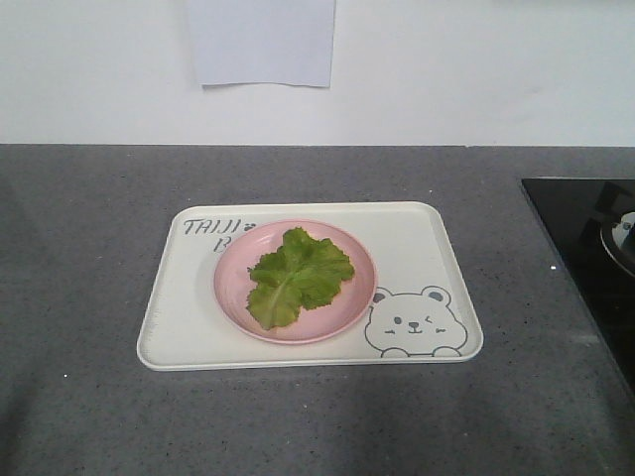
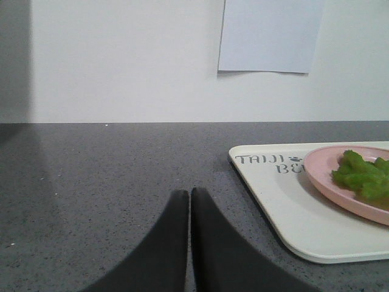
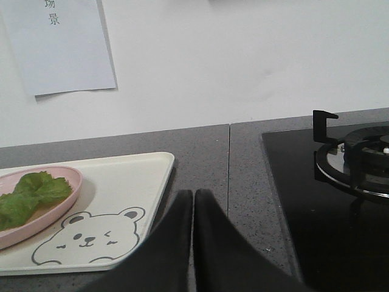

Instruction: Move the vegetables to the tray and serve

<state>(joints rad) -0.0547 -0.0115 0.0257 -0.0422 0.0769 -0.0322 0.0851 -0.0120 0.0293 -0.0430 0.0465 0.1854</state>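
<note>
The vegetables (image 1: pixel 298 275) are one ruffled green lettuce leaf lying on a round pink plate (image 1: pixel 238 288), which stands on the cream tray (image 1: pixel 417 248) with the bear drawing, mid-counter. From the left wrist view the tray (image 2: pixel 279 194) and the vegetables (image 2: pixel 363 176) lie to the right of my left gripper (image 2: pixel 189 193), which is shut and empty over bare counter. My right gripper (image 3: pixel 193 194) is shut too, empty, just off the tray's right edge (image 3: pixel 155 176); the vegetables (image 3: pixel 30 194) sit far left there. Neither gripper shows in the front view.
A black glass hob (image 1: pixel 585 238) with a burner grate (image 3: pixel 352 158) takes up the counter's right side. A white wall with a taped paper sheet (image 1: pixel 263 45) closes the back. Grey counter (image 1: pixel 79 278) lies to the tray's left and front.
</note>
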